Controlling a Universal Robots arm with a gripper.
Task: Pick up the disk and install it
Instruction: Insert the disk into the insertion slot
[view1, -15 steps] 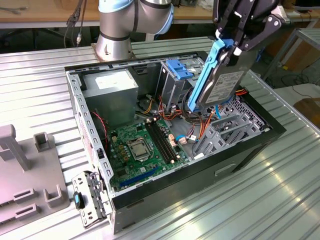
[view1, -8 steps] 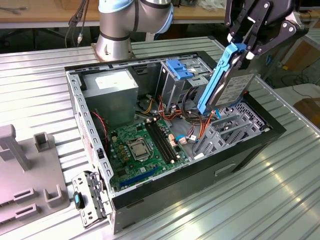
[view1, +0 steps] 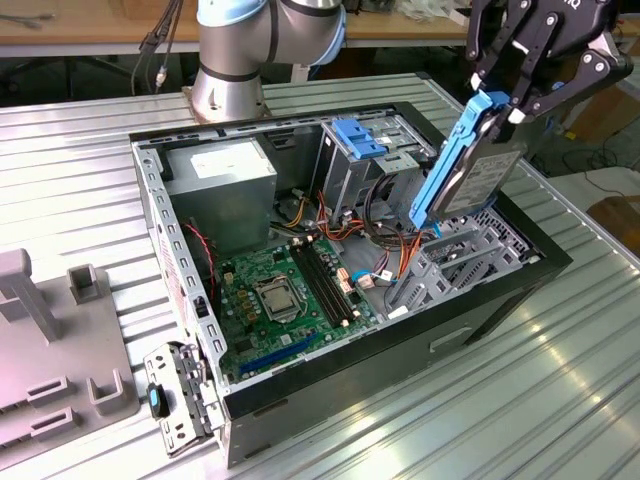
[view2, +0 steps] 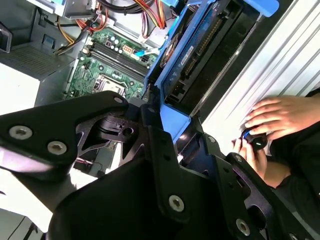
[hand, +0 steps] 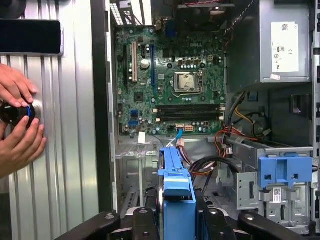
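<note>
Little print here reads clearly from where I stand. A white label with small dark print sits on the grey power supply, a small barcode sticker on the metal drive cage, and fine white lettering dots the green motherboard.
</note>
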